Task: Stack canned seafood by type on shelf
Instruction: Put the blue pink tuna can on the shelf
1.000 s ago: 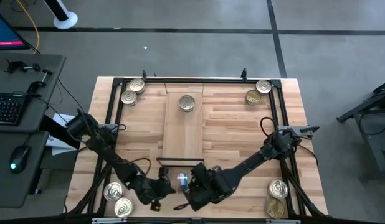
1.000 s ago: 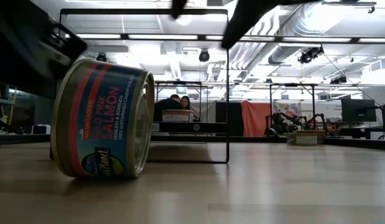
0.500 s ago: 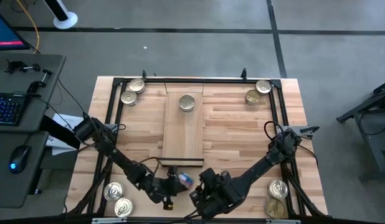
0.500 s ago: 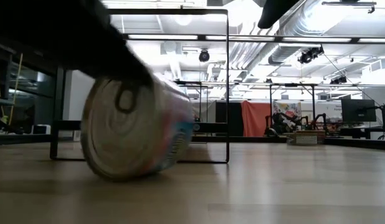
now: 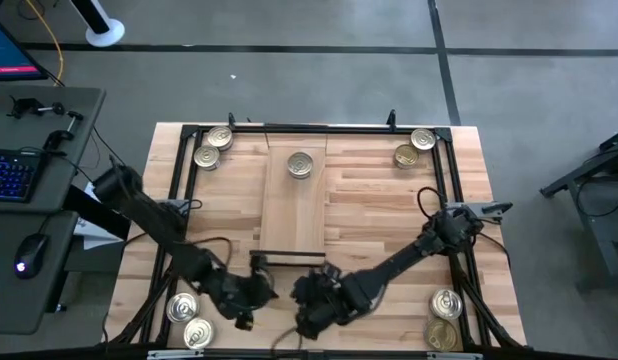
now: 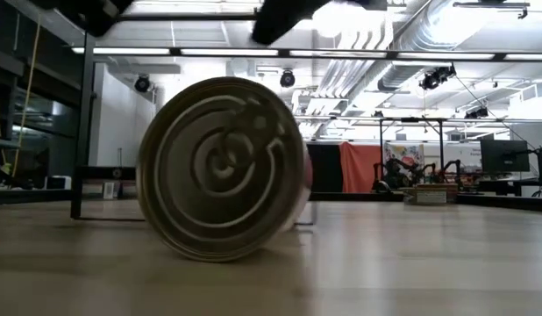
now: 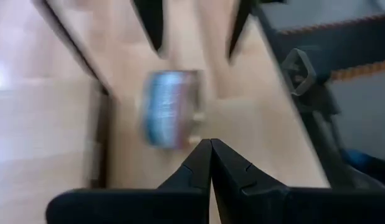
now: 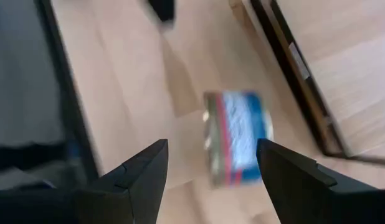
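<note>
R fingers (image 8: 139,180) spread wide, nothing between the pads. R gripper (image 8: 211,149) hangs over the loose can (image 8: 237,144), which shows in the gap just ahead of the tips, not pinched. L fingers (image 7: 195,165) pressed tight together, tips meeting, holding nothing. L gripper (image 7: 210,144) points at the same can (image 7: 169,109) from the other side, close but apart.

Change: a sec ago the can stood on its rim with the printed label side-on to the low cam. Half a sec ago it was rolling under a dark arm. Now it has swung round, lid (image 6: 223,168) face-on, still up on its rim, not flat. So prob. a nudge or a slipped grab, no pick yet. It needs tipping flat or a grip across the rim before it can go up.

Where: lower middle of the overhead frame, just below the shelf (image 5: 294,215) near end, both arms crowded there. One tin (image 5: 300,165) already on the shelf, upper end.

Around, on the table (image 5: 389,200): tin pairs at upper L (image 5: 214,146), upper R (image 5: 414,147), lower L (image 5: 189,320), lower R (image 5: 444,318). All well apart from the action.

In the way: shelf's black end frame (image 6: 82,132) right behind the can. A rim-standing can may roll off. Two grippers near each other, little room.
</note>
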Tool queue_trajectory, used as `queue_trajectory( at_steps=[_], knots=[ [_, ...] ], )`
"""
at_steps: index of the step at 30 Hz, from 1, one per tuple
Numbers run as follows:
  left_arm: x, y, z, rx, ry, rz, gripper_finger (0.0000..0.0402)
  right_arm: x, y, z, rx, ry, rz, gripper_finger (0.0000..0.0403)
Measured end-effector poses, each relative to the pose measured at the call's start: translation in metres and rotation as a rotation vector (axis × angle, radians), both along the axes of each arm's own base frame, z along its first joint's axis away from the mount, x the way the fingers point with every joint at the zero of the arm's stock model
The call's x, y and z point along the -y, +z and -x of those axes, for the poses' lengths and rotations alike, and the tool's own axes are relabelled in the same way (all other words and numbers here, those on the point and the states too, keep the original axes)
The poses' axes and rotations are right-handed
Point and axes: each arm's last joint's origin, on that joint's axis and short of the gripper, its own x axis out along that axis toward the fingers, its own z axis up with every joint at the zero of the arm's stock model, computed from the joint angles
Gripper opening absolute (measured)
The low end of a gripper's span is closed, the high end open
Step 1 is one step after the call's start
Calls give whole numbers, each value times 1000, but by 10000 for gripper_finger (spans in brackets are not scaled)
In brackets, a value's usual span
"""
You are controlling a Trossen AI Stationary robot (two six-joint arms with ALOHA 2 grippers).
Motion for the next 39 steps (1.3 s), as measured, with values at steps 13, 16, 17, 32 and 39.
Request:
queue_trajectory(
  at_steps=[13,16,17,32,39],
  knots=[
    [26,12,55,132,125,136,0,11,-1,-6,-80,263,-15,236],
    [27,10,55,125,98,105,0,1,-2,1,-92,281,-7,236],
    [26,10,54,126,97,100,0,-1,-2,3,-97,271,6,236],
    [20,9,44,54,51,152,0,9,-13,-1,-127,165,58,236],
    [21,9,44,38,29,172,0,11,-21,0,-180,147,65,236]
  ],
)
